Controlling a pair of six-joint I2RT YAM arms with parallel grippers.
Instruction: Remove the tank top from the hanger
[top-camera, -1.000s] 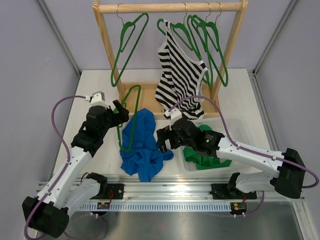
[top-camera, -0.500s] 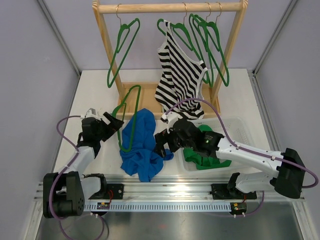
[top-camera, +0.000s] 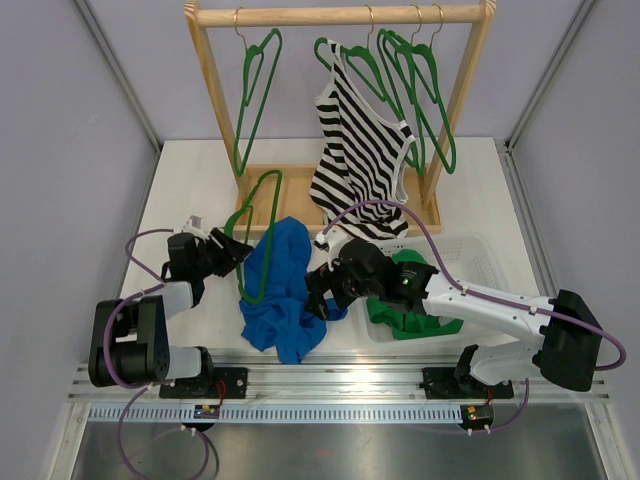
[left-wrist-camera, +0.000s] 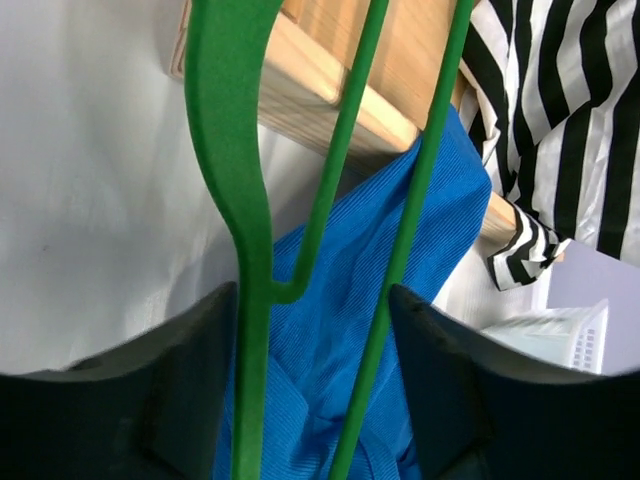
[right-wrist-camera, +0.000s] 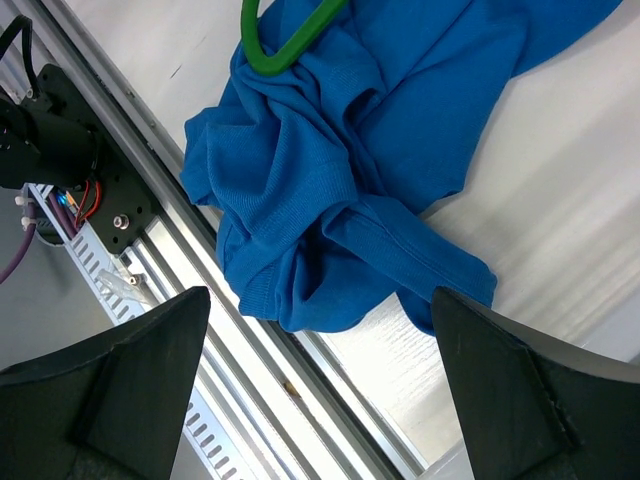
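Partly done: blue tank top (top-camera: 290, 265) heaped on bench (top-camera: 180, 180), green hanger (left-wrist-camera: 245, 200) lying across it, separation unclear. Left gripper (left-wrist-camera: 310, 330) straddles hanger, grasp unclear; right gripper (right-wrist-camera: 320, 300) spread, empty, above fabric.

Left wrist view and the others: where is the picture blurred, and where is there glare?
Left wrist view: the near claw fingers are dark blurs, the green hanger sharper. Right wrist view: blue garment crisp. Top external view: glare on the metal rail.

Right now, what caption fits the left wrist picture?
Jaws pinch a green hanger across the blue top, striped top behind.
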